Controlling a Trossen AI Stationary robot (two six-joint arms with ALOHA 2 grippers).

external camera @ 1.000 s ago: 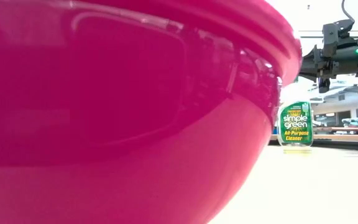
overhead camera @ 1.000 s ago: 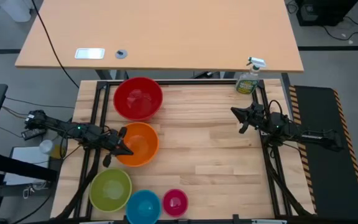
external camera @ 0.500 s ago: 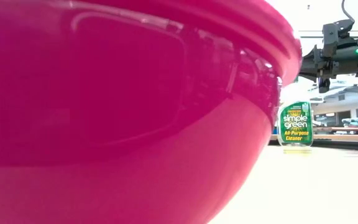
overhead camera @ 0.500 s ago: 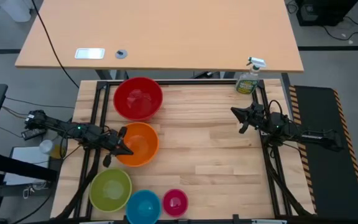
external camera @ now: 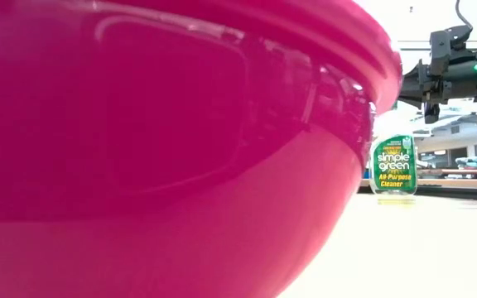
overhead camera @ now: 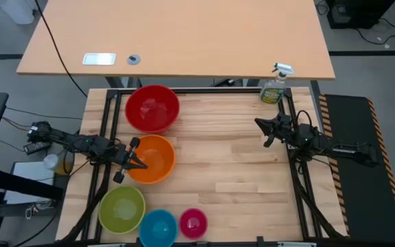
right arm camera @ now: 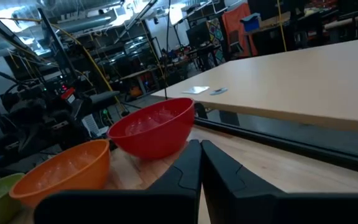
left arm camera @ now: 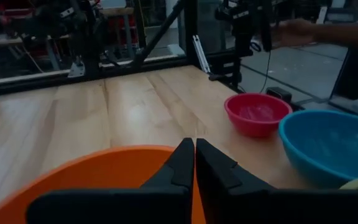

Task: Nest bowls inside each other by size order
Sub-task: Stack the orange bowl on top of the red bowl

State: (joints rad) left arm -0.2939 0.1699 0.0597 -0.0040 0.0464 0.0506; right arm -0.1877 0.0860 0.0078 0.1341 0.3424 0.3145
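Five bowls stand on their bases on the wooden table (overhead camera: 238,171): red (overhead camera: 152,108) at the far left, orange (overhead camera: 155,159) in front of it, and yellow-green (overhead camera: 122,209), blue (overhead camera: 158,228) and magenta (overhead camera: 193,223) along the near edge. My left gripper (overhead camera: 140,165) is shut, its tips (left arm camera: 194,152) over the orange bowl's left rim (left arm camera: 104,155). My right gripper (overhead camera: 259,125) is shut and empty above the table's right side, far from the bowls. The magenta bowl (external camera: 164,149) fills the low view. My left gripper's shut fingers come level from the table's left side and stand over the inside of the orange bowl, just past its left rim (overhead camera: 133,163). I cannot tell whether they touch the bowl. The bowl rests on the table.
A green spray bottle (overhead camera: 273,89) stands at the table's far right corner and also shows in the low view (external camera: 394,165). A larger light tabletop (overhead camera: 184,34) lies beyond the far edge. A person's hand (left arm camera: 297,30) shows past the table in the left wrist view.
My left gripper has risen a little and turned slightly, still shut at the orange bowl's rim. The bowls stand as before.
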